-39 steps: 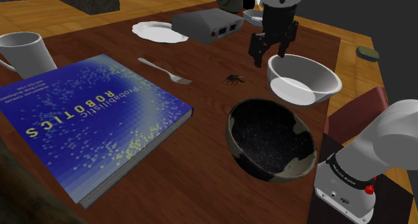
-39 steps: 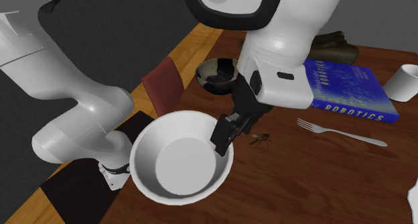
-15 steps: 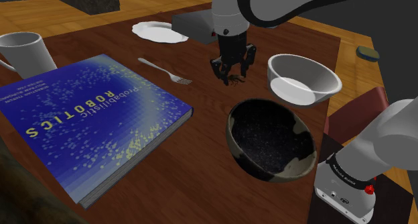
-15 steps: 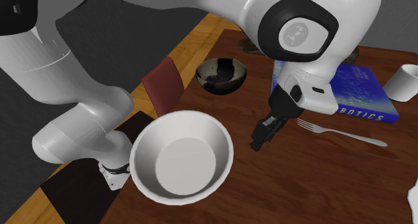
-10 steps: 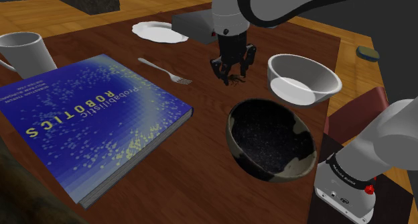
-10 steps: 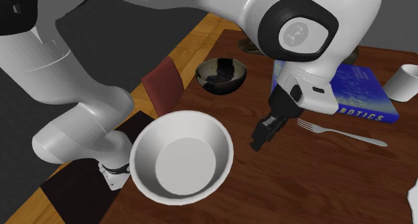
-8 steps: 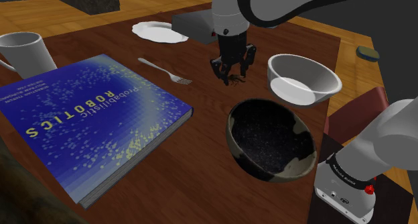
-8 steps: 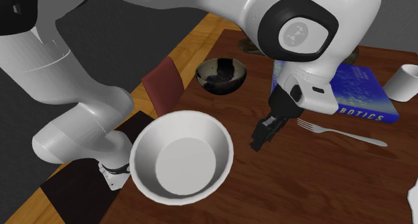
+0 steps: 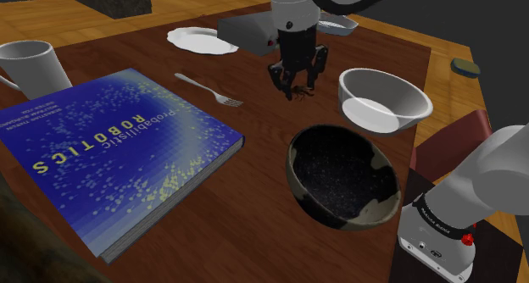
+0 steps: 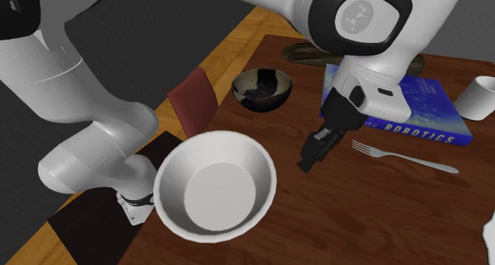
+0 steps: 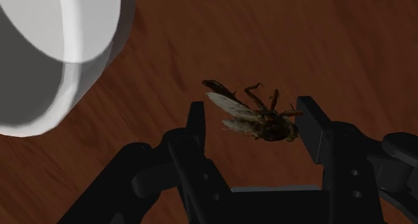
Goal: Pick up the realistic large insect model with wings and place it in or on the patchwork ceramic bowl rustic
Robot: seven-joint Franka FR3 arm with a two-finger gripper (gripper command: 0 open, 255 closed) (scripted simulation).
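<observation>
Over brown wooden surface point(image 9: 254, 205), between fork point(image 9: 208, 89) and white bowl point(image 9: 381, 99), hand point(image 9: 297, 88) hangs fingers-down, clasped on winged insect model point(image 11: 261, 122). On wrist view I read insect body against one finger, wing tips toward the other, white bowl close beside. Dark speckled bowl with tan patches point(image 9: 339, 167) stands on surface nearer stand, just beside white bowl, apart from hand. Blue robotics book point(image 9: 110, 150) lies at shoulder view's left, nearer camera than fork.
</observation>
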